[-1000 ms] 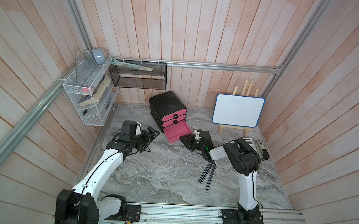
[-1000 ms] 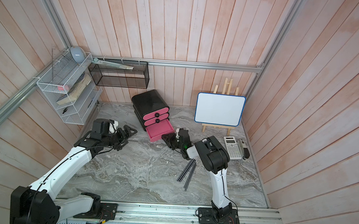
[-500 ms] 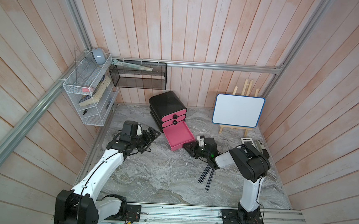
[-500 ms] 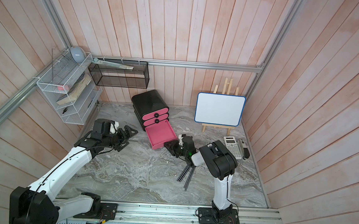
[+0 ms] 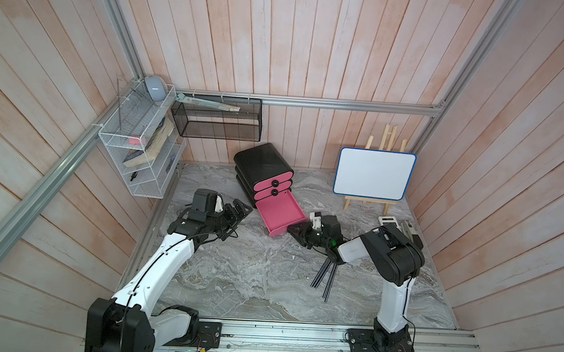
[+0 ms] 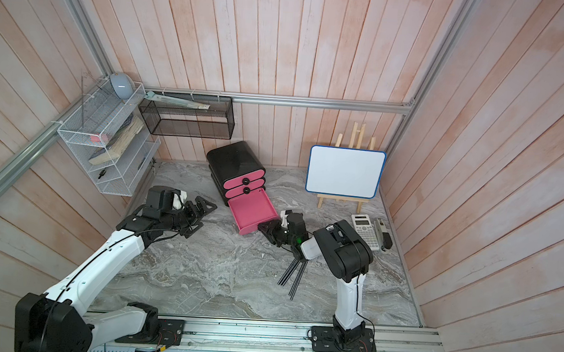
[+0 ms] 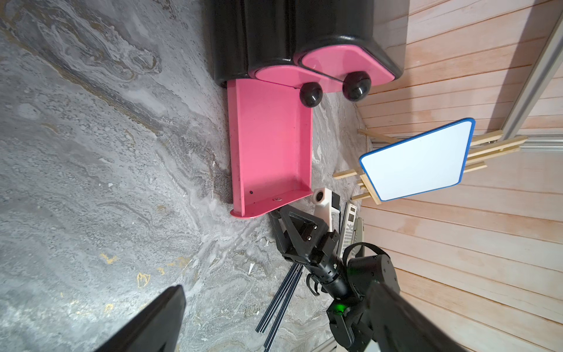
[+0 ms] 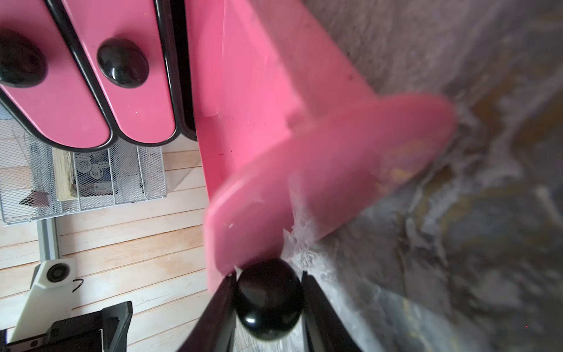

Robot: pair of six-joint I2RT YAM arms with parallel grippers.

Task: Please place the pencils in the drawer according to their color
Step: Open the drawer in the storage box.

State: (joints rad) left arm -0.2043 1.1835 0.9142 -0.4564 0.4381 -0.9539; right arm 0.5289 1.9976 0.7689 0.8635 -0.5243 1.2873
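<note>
The drawer [image 5: 263, 162] [image 6: 236, 158] is a black cabinet with three pink fronts at the back of the table. Its bottom tray [image 5: 280, 210] [image 6: 252, 210] [image 7: 271, 146] is pulled far out and shows nothing inside. My right gripper [image 5: 299, 230] [image 6: 268, 230] [image 8: 268, 275] is shut on that tray's round black knob [image 8: 269, 298]. Several black pencils [image 5: 324, 278] [image 6: 294, 276] [image 7: 280, 298] lie in a loose bundle on the table under the right forearm. My left gripper [image 5: 241, 209] [image 6: 205, 205] hovers open and empty to the left of the cabinet, its fingers [image 7: 158, 320] wide apart.
A whiteboard on a wooden easel [image 5: 374, 178] stands at the back right, with a calculator [image 6: 367, 230] and a stapler [image 6: 383, 235] beside the right arm. A white wire rack [image 5: 136, 149] and a black mesh basket [image 5: 216, 119] hang on the walls.
My right gripper has drawn the bottom tray further out of the cabinet, toward the front. The left arm has hardly moved.
</note>
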